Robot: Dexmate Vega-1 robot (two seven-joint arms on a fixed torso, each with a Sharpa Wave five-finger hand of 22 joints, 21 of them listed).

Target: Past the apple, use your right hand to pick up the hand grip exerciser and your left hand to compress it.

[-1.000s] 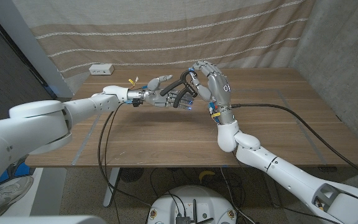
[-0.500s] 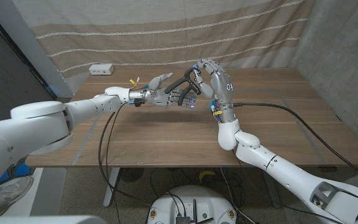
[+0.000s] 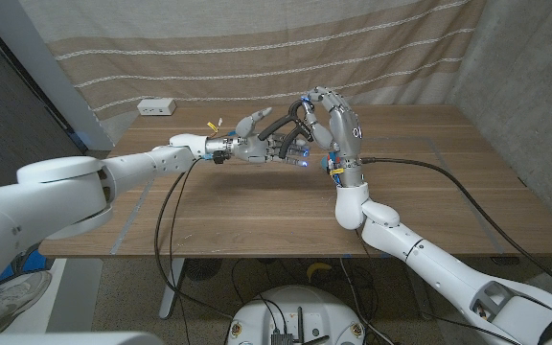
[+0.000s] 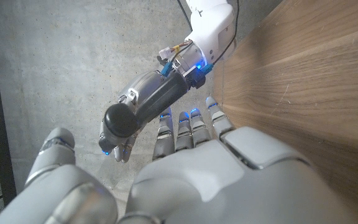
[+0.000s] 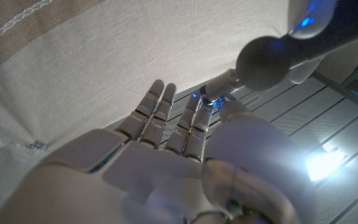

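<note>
While the wooden table (image 3: 257,206) spreads below, the right hand (image 3: 333,125) holds the hand grip exerciser (image 3: 281,132) aloft toward twelve o'clock of the tabletop's middle, and the left hand (image 3: 257,146) reaches its handles from nine o'clock.

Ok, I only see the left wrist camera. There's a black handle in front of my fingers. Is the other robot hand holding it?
Observer: Yes, the right robot hand holds the grip exerciser up above the table.
Operator: Is my robot hand squeezing it?
Observer: The left robot hand reaches its handles from the side; whether it squeezes, I can't tell.
Operator: Anything else on the table?
Observer: A white box at the far left corner.
</note>
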